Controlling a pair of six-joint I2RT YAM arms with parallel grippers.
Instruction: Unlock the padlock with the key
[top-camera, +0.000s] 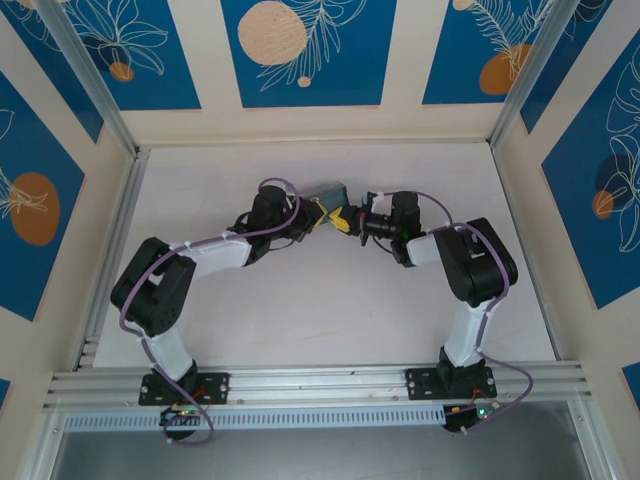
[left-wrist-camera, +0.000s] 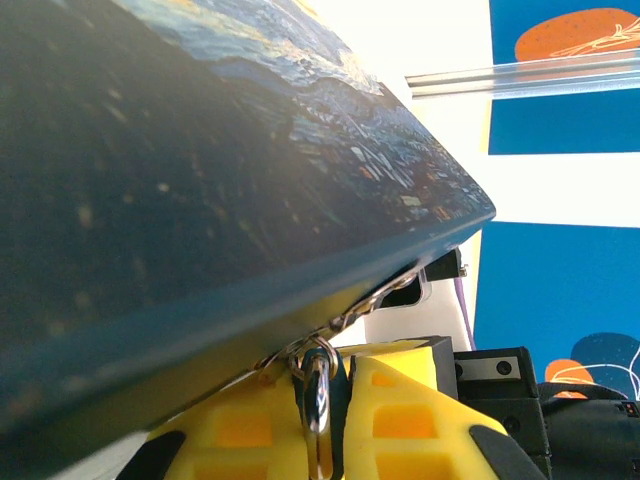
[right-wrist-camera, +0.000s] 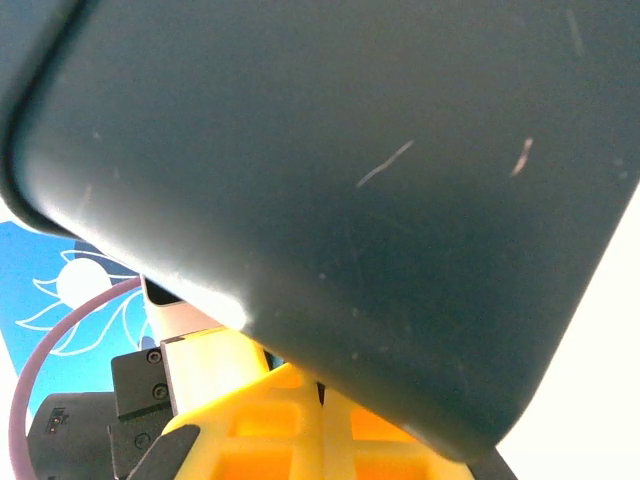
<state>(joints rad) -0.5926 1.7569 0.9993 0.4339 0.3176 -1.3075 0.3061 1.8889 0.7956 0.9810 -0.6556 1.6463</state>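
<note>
**1. Rectangular metal tin box, dark blue with a swirling painted print** (left-wrist-camera: 200, 180). Nearest the lens in both wrist views. From overhead it sits at the centre, between the two arms, over the pale counter (top-camera: 330, 320). Whether it rests there or is lifted cannot be told.

**2. Tiny padlock, dark blue body, thin silvery shackle** (left-wrist-camera: 318, 395). Hangs from the tin's lower edge at 6 o'clock of the left wrist view, just under a twisted silvery link (left-wrist-camera: 375, 297).
- Handling, as judged: light, rigid and smooth, so slippery, and likely to swing or turn on its hasp.
- Best hold: across the flat sides of the body, with the keyhole end left bare. The shackle looks too thin and round for a steady hold.

**3. Left gripper, yellow fingers** (left-wrist-camera: 335, 365). Pressed nearly together, with the shackle running down the slit between them. It appears to pinch the padlock.

**4. Right gripper, yellow fingers** (right-wrist-camera: 320, 400). Pressed fully together at 6 o'clock of the right wrist view, under the tin's plain dark underside. What it pinches, if anything, cannot be told.

**5. Small thin metal key.** Its place cannot be told. Judged light and stiff, and easily knocked out of line; best held by the bow.

**Obscured:** the padlock's body and keyhole are sunk between the yellow fingers, and the tin covers the right fingertips.
</note>
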